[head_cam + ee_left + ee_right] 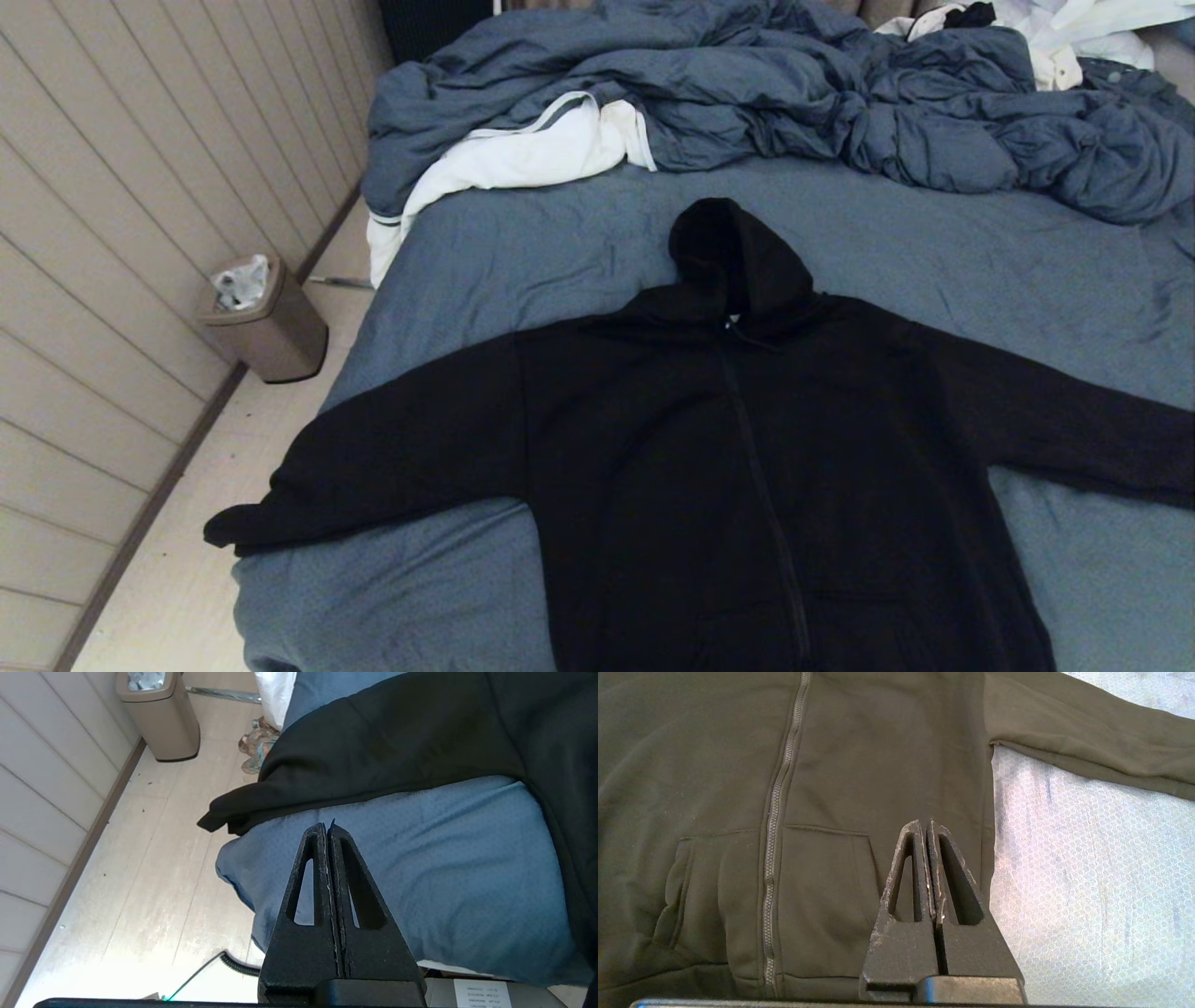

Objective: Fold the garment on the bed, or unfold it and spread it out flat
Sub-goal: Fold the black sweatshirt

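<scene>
Garment (747,448): black zip-front hoodie, laid face-up and flat on the bed (523,252), zip closed, both sleeves stretched out sideways. Hood (733,252) is pointed away from the robot, toward the rumpled blue-grey duvet (794,93) heaped at the far end of the bed. Cuff of the sleeve on the robot's left is seen at or just past the bed's left edge.

Left gripper (328,828): fingers pressed together, nothing held; seen above bare sheet near the bed's left front corner, short of the left sleeve.

Right gripper (926,826): fingers pressed together, nothing held; seen above the garment's front pocket (822,896), near the right side seam.

White cloth w/ grey trim (523,159): tucked under the duvet by the bed's left edge.

Bin (261,317): on the floor, left of the bed, by the wall.
</scene>
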You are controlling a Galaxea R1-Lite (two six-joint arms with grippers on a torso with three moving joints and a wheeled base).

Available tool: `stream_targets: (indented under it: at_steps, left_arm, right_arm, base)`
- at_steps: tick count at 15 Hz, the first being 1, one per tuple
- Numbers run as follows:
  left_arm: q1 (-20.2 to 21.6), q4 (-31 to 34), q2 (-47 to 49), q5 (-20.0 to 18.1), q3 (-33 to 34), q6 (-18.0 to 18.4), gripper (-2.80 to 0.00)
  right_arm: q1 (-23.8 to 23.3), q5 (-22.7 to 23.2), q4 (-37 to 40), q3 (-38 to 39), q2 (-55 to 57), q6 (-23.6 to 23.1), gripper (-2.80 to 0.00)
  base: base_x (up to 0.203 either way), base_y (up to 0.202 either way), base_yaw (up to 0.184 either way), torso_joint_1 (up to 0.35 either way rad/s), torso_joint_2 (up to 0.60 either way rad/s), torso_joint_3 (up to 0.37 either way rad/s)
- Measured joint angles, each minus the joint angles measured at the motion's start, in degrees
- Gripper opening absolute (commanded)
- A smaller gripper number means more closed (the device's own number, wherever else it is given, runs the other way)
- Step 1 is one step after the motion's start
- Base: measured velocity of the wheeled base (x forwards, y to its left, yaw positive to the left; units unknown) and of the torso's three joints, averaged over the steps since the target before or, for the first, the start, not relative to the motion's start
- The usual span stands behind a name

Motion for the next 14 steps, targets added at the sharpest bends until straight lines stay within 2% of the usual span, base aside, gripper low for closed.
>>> stream_targets:
  at_steps: [4,6,10,14]
  left_arm:
    - [0.0,0.1,0.0,-0.1,0.0,0.1,-2.80]
    - [0.0,0.3,0.0,-0.1,-0.1,0.3,-2.80]
    - [0.0,0.3,0.0,-0.1,-0.1,0.3,-2.80]
    - [0.0,0.3,0.0,0.0,-0.2,0.2,-2.80]
  right_arm:
    - [-0.1,0.2,0.1,-0.1,0.0,-1.0,-2.80]
    - [0.0,1.4,1.9,-2.9,0.3,-1.3,-2.80]
    - [0.3,5.3,6.4,-21.1,7.9,-0.2,-2.80]
    - [1.2,6.0,7.8,-38.2,25.9,3.7,-2.80]
  base:
    - [0.000,0.000,0.000,0.000,0.00,0.000]
    - [0.000,0.000,0.000,0.000,0.00,0.000]
    - [0.000,0.000,0.000,0.000,0.00,0.000]
    - [0.000,0.000,0.000,0.000,0.00,0.000]
